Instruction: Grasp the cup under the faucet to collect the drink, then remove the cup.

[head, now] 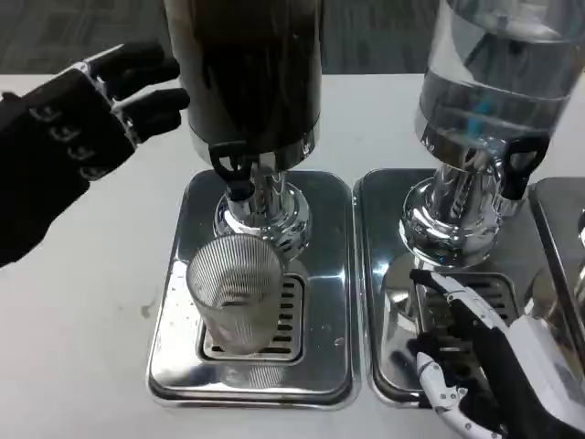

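- Standing on the drip tray [329, 274] grille, under the dark dispenser's faucet [236, 172]: the ribbed cup [235, 302].
- Left hand [87, 119] spread, empty, near the table's far-left edge.
- Right hand [475, 366] loosely spread, empty, over the neighbouring tray's [393, 238] near edge.

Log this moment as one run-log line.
cup: on dark dispenser's drip tray, below faucet, unheld | left hand: raised beside dark dispenser, fingers apart | right hand: over neighbouring tray, empty

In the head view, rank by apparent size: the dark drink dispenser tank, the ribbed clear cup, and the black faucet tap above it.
1. Dark drink dispenser tank, largest, though cropped at the top.
2. Ribbed clear cup.
3. Black faucet tap, smallest.
The tank sits nearer the camera, which exaggerates its size.
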### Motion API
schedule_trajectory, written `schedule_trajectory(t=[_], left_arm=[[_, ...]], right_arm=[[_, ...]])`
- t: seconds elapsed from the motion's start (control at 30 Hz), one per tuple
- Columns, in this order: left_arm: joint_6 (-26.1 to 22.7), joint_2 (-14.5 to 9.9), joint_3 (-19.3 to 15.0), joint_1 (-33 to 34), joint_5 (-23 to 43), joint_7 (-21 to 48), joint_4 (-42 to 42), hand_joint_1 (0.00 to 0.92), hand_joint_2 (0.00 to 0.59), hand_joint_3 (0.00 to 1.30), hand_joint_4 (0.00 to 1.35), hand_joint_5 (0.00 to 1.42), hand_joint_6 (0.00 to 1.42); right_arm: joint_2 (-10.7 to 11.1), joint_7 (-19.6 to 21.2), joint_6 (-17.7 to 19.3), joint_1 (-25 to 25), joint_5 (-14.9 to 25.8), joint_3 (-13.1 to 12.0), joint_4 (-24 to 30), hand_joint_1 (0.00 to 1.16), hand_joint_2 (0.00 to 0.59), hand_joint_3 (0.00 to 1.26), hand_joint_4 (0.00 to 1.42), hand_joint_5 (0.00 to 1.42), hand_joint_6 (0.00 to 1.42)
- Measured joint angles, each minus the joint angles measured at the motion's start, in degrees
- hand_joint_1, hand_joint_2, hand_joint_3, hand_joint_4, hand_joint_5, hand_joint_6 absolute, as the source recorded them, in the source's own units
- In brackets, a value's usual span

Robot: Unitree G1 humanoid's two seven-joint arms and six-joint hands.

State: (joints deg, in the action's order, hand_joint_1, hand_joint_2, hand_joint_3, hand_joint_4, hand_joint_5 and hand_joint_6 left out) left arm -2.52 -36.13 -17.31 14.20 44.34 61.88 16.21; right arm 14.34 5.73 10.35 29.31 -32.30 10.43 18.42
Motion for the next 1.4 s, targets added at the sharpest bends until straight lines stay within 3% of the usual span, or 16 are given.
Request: schedule_trajectory(t=[0.23,0.7,1.13,1.4], left_arm=[[-5.93,0.22,0.36,3.8,-0.2,3.62,4.14,0.0,0.023,0.2,0.09,0.12,0.06],[-11.9,0.62,1.36,8.13,-2.45,8.06,4.85,0.0,0.029,0.24,0.13,0.16,0.08],[-13.56,1.06,4.65,11.37,-6.83,9.76,6.99,0.0,0.034,0.21,0.09,0.14,0.08],[-12.91,2.83,5.65,13.33,-9.21,11.1,7.93,0.0,0.035,0.2,0.08,0.13,0.08]], right_arm=[[-0.02,0.0,0.01,0.09,0.19,-0.12,-0.03,0.51,0.58,0.16,0.1,0.07,0.28],[-0.4,0.0,0.0,0.18,0.21,-0.19,-0.12,0.5,0.58,0.16,0.1,0.07,0.27],[-0.49,0.0,-0.02,0.16,0.57,-0.65,-0.16,0.49,0.584,0.16,0.1,0.07,0.27],[-0.79,0.0,-0.19,0.53,0.66,-0.82,-0.15,0.49,0.585,0.16,0.1,0.07,0.28]])
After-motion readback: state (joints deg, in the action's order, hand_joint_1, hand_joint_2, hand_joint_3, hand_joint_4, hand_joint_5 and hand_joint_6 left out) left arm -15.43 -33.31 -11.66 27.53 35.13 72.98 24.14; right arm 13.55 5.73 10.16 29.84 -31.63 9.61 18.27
